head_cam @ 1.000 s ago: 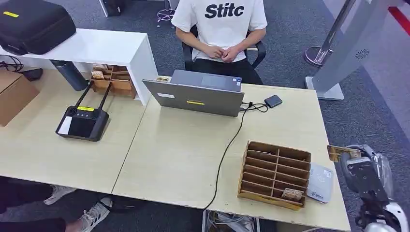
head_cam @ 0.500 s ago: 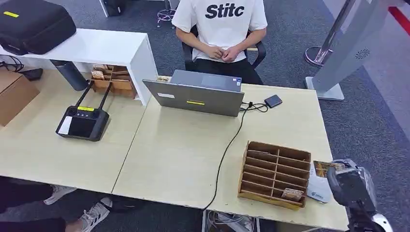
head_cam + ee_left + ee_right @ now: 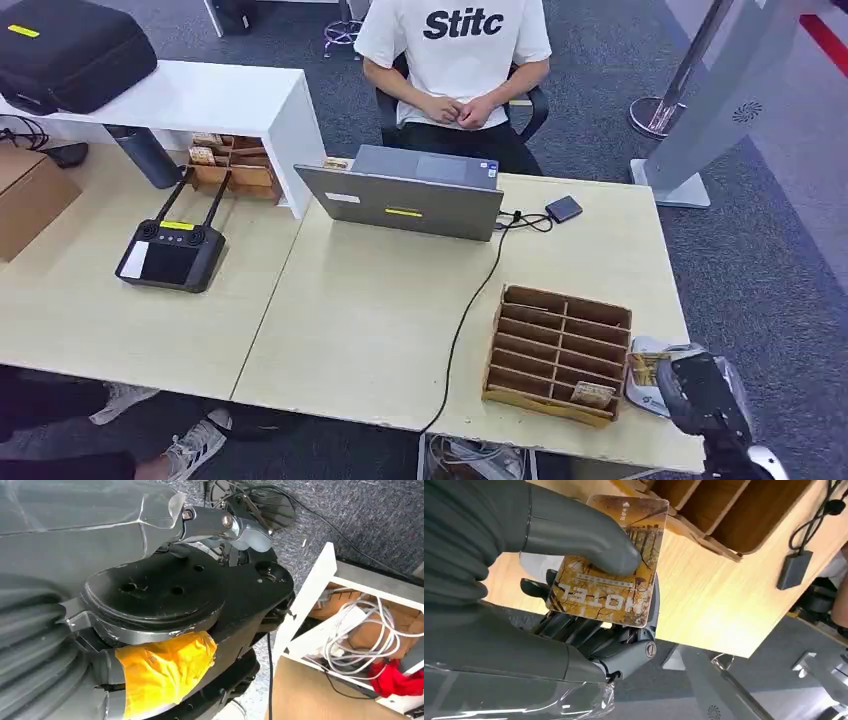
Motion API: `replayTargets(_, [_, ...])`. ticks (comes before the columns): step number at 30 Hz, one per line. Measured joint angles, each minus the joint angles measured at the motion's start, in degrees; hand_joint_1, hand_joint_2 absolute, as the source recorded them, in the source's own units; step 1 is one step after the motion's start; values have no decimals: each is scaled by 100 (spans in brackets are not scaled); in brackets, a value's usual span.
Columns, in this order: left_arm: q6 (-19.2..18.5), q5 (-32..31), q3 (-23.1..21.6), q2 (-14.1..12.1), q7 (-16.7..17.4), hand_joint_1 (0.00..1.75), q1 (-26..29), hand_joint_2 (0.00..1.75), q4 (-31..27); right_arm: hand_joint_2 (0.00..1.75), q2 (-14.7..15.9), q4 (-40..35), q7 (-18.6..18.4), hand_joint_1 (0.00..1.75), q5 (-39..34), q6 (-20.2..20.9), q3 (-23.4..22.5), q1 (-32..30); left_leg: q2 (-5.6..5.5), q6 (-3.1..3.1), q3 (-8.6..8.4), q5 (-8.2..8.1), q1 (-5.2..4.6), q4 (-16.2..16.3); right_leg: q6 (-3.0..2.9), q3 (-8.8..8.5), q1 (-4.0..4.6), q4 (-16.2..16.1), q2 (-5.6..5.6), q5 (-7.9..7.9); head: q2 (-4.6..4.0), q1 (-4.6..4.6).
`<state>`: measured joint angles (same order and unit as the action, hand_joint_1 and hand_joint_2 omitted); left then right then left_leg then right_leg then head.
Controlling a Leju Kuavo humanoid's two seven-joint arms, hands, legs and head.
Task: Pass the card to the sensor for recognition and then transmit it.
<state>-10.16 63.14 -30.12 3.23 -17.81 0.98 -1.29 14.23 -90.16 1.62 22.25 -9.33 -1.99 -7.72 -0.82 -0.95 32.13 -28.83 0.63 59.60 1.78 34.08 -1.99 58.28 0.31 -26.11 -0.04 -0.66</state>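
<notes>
The right hand [image 3: 690, 390] sits at the near right corner of the counter [image 3: 380, 320], holding the card [image 3: 611, 562] pinched between the thick thumb on its printed face and the darker fingers behind it. In the right wrist view the card reads "HOTEL" and juts out beyond the fingers, its far end toward the wooden slotted box [image 3: 558, 352]. In the head view the card's edge shows just above the white card reader [image 3: 650, 385], which lies flat beside the box at the counter's right edge; whether card and reader touch cannot be told.

The step in hand looks like presenting the card to the reader. To do it well, the card should be brought flat and low over the reader's face, kept level and held a moment so it registers, with the pinch kept firm so the card does not slide. The box stands just beside the reader, so the hand has little room on that side and should avoid nudging it.

The right arm comes in from the lower right, the wrist bent so the hand reaches inward over the counter's edge. Of the left hand [image 3: 60, 655] the wrist view shows the ribbed cover and also the hand itself, which is open.

Farther off stands a laptop [image 3: 410, 195], and behind it sits a person [image 3: 455, 60].
</notes>
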Motion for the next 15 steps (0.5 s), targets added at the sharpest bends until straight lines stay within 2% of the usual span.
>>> replayTargets(6, [-35, 48, -63, -22, 35, 0, 9, 175, 0, 175, 2, 114, -236, 175, -26, 101, 81, -1, -3, 0, 2, 4, 0, 0, 0, 0, 0, 0, -1, 2, 0, 4])
replayTargets(15, [-74, 111, -190, -48, 33, 0, 51, 175, 0, 175, 13, 194, -304, 175, -116, 22, 120, -1, -3, -1, 5, 4, -1, 0, 0, 5, -1, 0, 0, 2, 0, 2])
